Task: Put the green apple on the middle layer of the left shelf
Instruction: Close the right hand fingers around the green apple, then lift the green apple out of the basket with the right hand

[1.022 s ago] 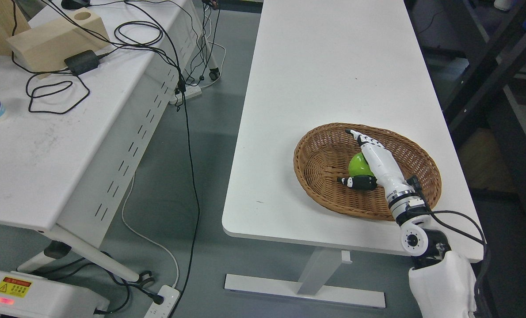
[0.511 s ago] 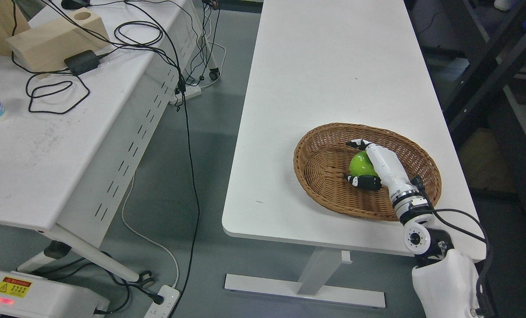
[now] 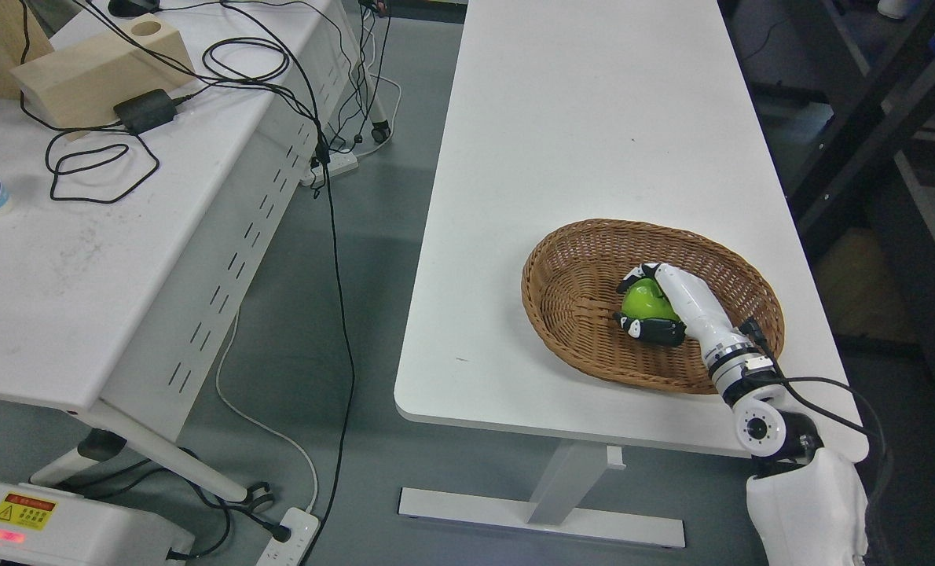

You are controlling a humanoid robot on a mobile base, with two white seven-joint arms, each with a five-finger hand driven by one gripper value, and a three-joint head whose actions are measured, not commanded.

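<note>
right robot hand (image 3: pixel 656 303): fingers curled around the green apple (image 3: pixel 645 300), thumb at its 6 o'clock side, other fingers over its 12 o'clock side | green apple: inside wicker basket (image 3: pixel 570 259), right of the basket's middle | basket: on white tabletop (image 3: pixel 577 118), toward its 5 o'clock corner | arm: enters from 5 o'clock

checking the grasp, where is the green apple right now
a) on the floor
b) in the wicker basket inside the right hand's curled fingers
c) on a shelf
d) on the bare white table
b: the green apple sits in the wicker basket, with the right hand curled around it.
</note>
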